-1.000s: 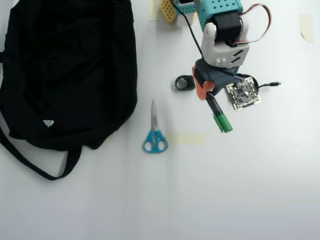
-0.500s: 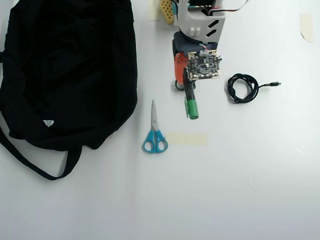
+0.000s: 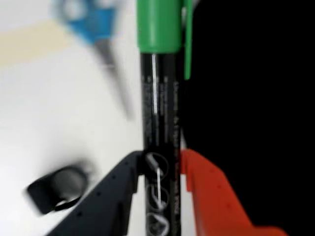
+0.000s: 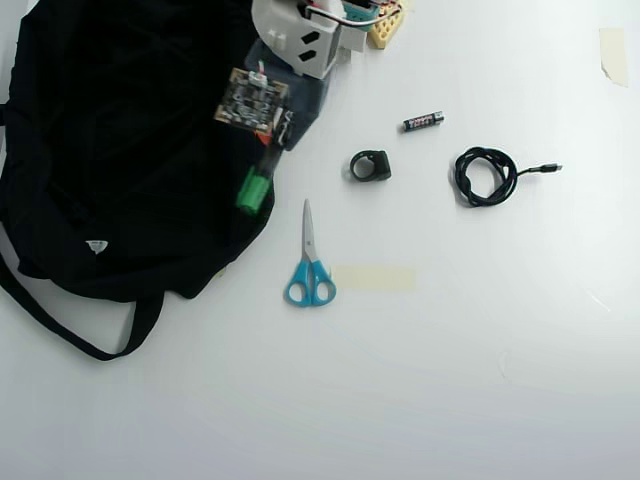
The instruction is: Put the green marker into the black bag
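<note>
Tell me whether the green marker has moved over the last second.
Yes. In the overhead view the green marker, clamped in the gripper, went from right of the scissors leftward, and is now over the black bag's right edge.

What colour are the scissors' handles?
Blue; the scissors show best in the overhead view.

Evenly lit plain white table (image 4: pixel 480 380)

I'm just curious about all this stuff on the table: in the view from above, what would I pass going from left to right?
Black bag → green marker, held over the bag's edge → scissors → small black ring-shaped object → battery → coiled black cable.
</note>
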### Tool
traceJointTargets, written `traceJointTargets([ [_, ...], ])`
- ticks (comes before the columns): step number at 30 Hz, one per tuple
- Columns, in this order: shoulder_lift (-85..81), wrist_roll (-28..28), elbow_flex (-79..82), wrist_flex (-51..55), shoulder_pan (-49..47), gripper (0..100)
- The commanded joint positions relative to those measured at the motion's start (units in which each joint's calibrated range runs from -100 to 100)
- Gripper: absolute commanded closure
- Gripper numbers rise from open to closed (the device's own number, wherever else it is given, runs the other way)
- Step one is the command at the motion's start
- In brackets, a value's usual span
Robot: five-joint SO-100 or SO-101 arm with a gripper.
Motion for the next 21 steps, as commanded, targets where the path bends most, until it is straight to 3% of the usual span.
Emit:
traceJointTargets([
  [1,-2.61,-0.13,-2.0,-5.14,7.75,98],
  [10,-1.2,-0.13,-0.56,-15.13,24.2,98],
  [21,-1.2,-0.13,23.79,-36.32,35.49,97],
])
